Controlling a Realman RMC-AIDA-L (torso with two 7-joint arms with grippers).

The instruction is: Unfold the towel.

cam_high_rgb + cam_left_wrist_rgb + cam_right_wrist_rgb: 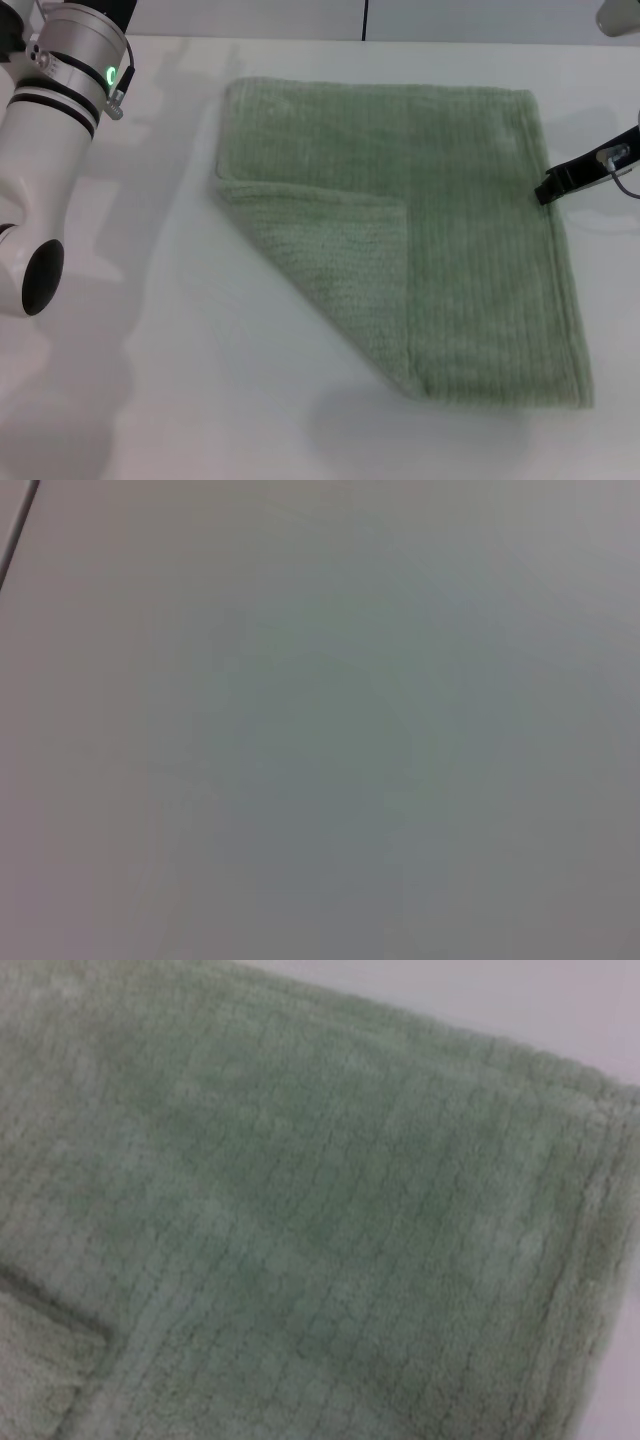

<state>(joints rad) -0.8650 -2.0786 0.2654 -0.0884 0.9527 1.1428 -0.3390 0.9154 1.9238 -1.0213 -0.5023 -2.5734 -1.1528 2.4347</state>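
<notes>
While the head view catches most of the scene, both arms are cut off: the left arm [50, 150] sits at the desk's left edge, white with black bands, its gripper out of frame. Only the dark tip of the right gripper [548, 190] pokes in, right at the towel's right hem, and I can't tell whether its fingers are apart or together. The towel [470, 230] lies flat mid-desk [200, 400], pale sage terry with faint ribs, its near-left corner folded over into a triangle. Left wrist view is just blank grey wall [320, 720], nothing to make out. Right wrist view is filled by towel [330, 1220]: waffled pile, hemmed edge, fold edge barely visible.
</notes>
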